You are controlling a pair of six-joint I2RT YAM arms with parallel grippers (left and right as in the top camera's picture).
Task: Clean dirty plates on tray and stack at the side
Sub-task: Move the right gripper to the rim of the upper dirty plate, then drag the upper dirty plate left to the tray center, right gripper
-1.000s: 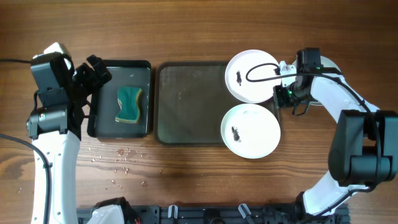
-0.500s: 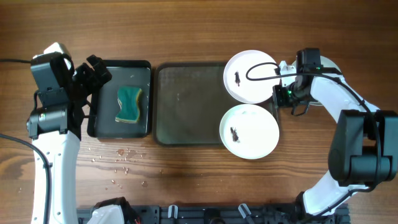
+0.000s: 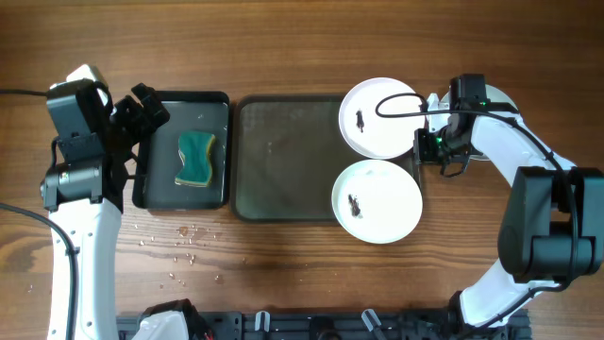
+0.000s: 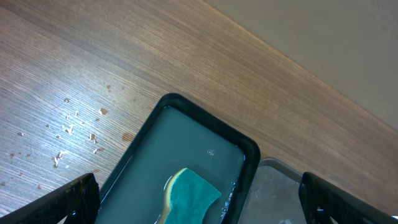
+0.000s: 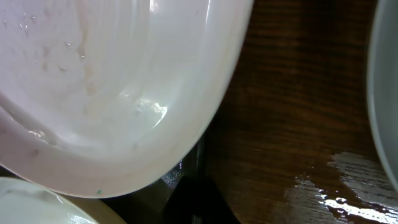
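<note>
Two white plates lie at the right end of the dark grey-green tray (image 3: 283, 156). The upper plate (image 3: 380, 117) and the lower plate (image 3: 377, 200) each carry a small black smear and overhang the tray's right rim. My right gripper (image 3: 422, 147) is shut, with its tip at the gap between their right edges. In the right wrist view the upper plate (image 5: 112, 81) fills the top left, and the dark fingertips (image 5: 200, 202) sit just under its rim. My left gripper (image 3: 142, 106) hangs open over the small black tray, holding nothing.
A glossy black tray (image 3: 156, 194) left of the big tray holds a green and yellow sponge (image 3: 195, 158), seen also as the sponge (image 4: 189, 196) between my open left fingers. Water drops (image 3: 184, 241) speckle the wood. A pale curved edge (image 5: 380, 93) and a wet patch (image 5: 348, 186) lie right of the gripper.
Both plates have slid a little to the left, further onto the tray, with the shut right gripper following at their edge. The left arm has not moved.
</note>
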